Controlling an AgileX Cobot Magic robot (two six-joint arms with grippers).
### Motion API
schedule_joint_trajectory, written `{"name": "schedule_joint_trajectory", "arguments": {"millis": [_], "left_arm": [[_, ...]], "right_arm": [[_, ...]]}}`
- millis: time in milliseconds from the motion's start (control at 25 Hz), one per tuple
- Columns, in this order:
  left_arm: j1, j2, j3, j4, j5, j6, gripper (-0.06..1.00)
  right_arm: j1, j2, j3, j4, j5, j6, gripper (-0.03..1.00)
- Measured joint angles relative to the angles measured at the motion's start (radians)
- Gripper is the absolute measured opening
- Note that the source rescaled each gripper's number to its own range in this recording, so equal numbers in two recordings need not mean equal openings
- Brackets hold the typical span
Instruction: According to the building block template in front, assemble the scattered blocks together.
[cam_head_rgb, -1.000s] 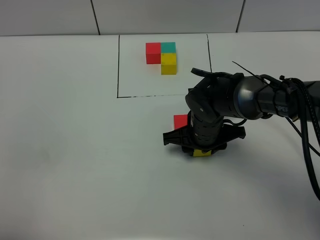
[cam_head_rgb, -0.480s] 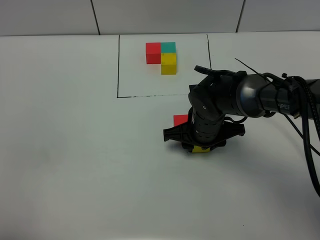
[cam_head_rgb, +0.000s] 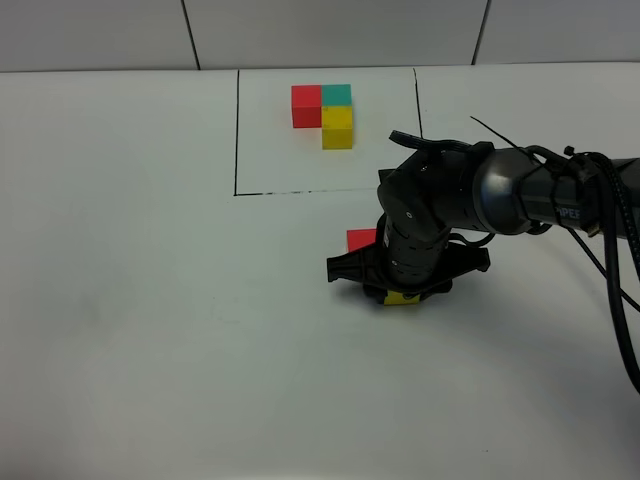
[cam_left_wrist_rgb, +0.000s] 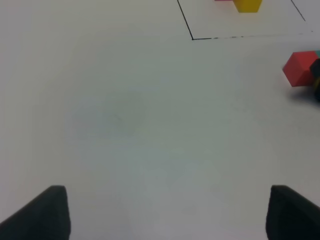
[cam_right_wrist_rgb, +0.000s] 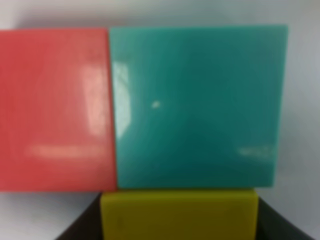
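Yellow block (cam_right_wrist_rgb: 179, 215) sits clenched in the right hand (cam_head_rgb: 404, 297), low over the surface (cam_head_rgb: 150, 300), its edge meeting the teal block (cam_right_wrist_rgb: 197, 105), which touches the red block (cam_right_wrist_rgb: 55, 110). Judging by the framed template (cam_head_rgb: 323, 113) farther back, this is the last placement: yellow under teal. Next, I judge, comes checking it sits flush, then a release without nudging the neighbours. Left hand (cam_left_wrist_rgb: 165, 215) hangs released, well apart; nothing obstructs.
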Motion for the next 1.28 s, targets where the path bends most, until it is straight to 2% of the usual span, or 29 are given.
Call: {"name": "schedule_joint_trajectory", "arguments": {"millis": [560, 640, 880, 1000, 1160, 1280], "left_arm": [[0.000, 0.000, 0.000, 0.000, 0.000, 0.000, 0.70], [0.000, 0.000, 0.000, 0.000, 0.000, 0.000, 0.70], [0.000, 0.000, 0.000, 0.000, 0.000, 0.000, 0.70], [0.000, 0.000, 0.000, 0.000, 0.000, 0.000, 0.70], [0.000, 0.000, 0.000, 0.000, 0.000, 0.000, 0.70], [0.000, 0.000, 0.000, 0.000, 0.000, 0.000, 0.70]], "right_arm": [[-0.001, 0.001, 0.000, -0.015, -0.054, 0.041, 0.02], [-0.001, 0.001, 0.000, -0.015, -0.066, 0.043, 0.12], [-0.001, 0.001, -0.001, -0.015, -0.089, 0.043, 0.59], [-0.001, 0.001, -0.001, -0.015, -0.089, 0.034, 0.77], [-0.001, -0.001, -0.002, -0.016, -0.086, 0.020, 0.92], [-0.001, -0.011, 0.000, -0.015, -0.068, 0.014, 0.96]]}}
